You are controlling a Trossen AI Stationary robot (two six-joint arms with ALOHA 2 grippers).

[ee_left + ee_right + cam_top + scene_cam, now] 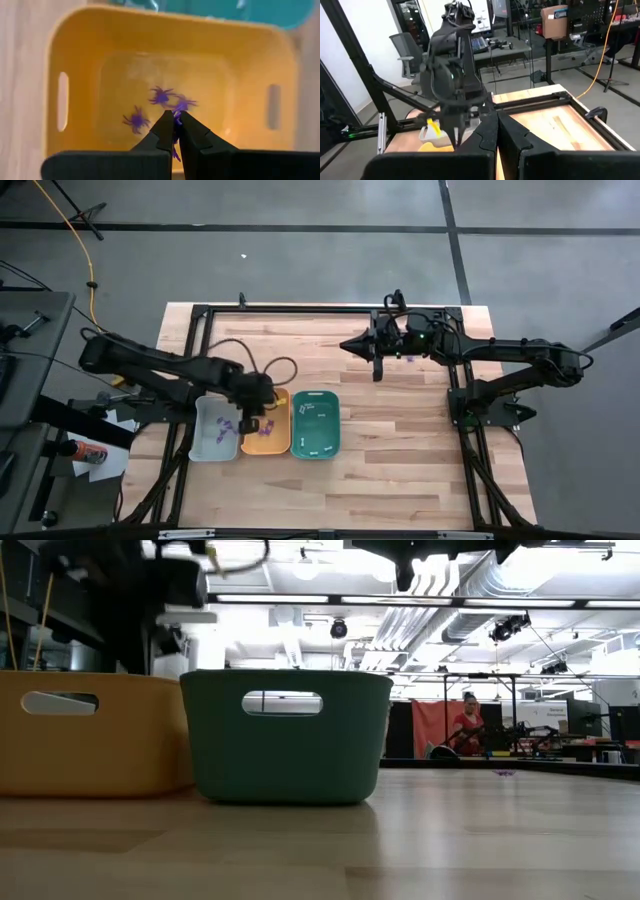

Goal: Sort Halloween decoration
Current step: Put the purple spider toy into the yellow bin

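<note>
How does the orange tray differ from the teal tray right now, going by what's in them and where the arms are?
The orange tray holds purple spider pieces; the teal tray holds small white pieces.
The left gripper, fingers shut on a purple piece, hangs over the orange tray; no gripper is over the teal tray.
The orange tray sits between the grey tray and the teal tray, which ends the row.
Both are rectangular, with handle slots.

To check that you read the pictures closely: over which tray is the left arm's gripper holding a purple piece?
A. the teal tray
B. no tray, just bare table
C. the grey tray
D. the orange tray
D: the left wrist view shows the left gripper shut on a purple spider above the orange tray, where more purple spiders already lie.
</note>
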